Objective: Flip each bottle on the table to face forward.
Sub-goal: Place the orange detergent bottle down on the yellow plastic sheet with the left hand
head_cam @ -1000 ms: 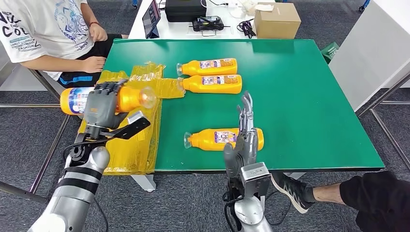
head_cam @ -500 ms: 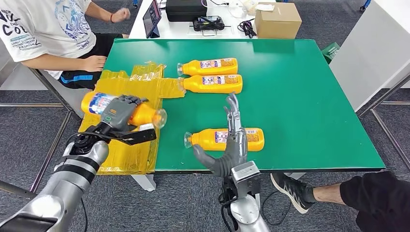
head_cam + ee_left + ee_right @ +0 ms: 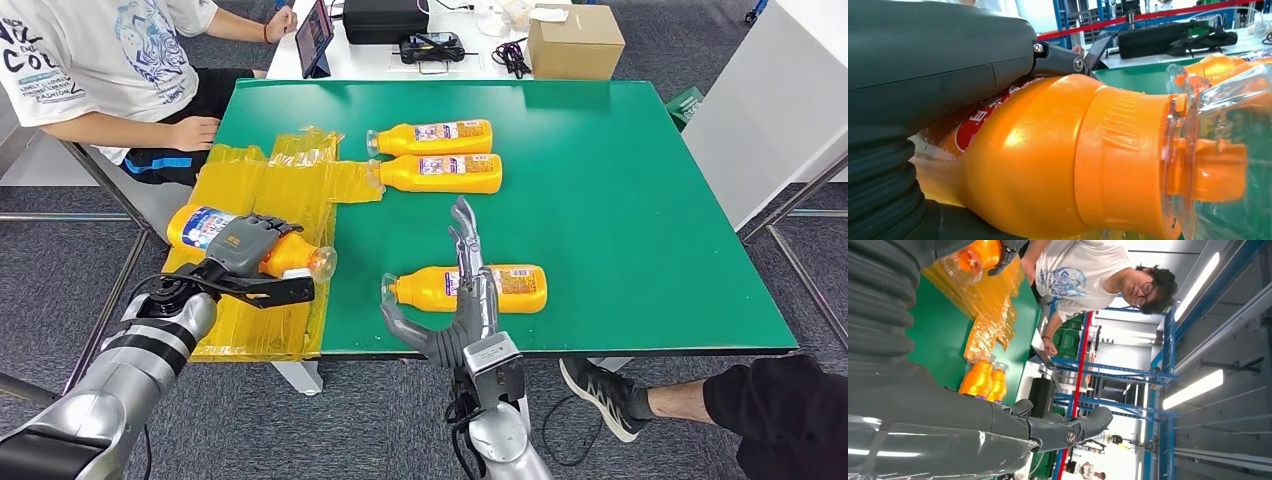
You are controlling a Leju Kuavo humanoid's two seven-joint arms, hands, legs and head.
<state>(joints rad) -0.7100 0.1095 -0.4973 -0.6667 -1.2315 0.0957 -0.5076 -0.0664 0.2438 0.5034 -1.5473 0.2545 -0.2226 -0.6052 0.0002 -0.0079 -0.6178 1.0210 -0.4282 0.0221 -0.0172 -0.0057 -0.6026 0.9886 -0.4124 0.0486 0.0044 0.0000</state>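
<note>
My left hand (image 3: 245, 245) grips an orange bottle (image 3: 207, 227) with a clear cap (image 3: 322, 263), held over the yellow plastic sheet (image 3: 270, 190) at the table's left edge; the same bottle (image 3: 1058, 160) looms large in the left wrist view. A second orange bottle (image 3: 470, 287) lies on its side near the green table's (image 3: 620, 200) front edge. My right hand (image 3: 462, 290) stands open just in front of it, fingers straight up, thumb out to the left. Two more orange bottles (image 3: 430, 137) (image 3: 440, 173) lie side by side farther back, also seen as bottles (image 3: 983, 382) in the right wrist view.
A person in a white T-shirt (image 3: 90, 60) sits at the table's far left corner. Behind the green table stands a white table with a cardboard box (image 3: 574, 40), a tablet (image 3: 312, 38) and black gear. Another person's leg and shoe (image 3: 610, 395) lie under the front right.
My left hand has lowered and tilted its bottle down toward the yellow sheet. My right hand has shifted left in front of the near bottle and spread its thumb.
</note>
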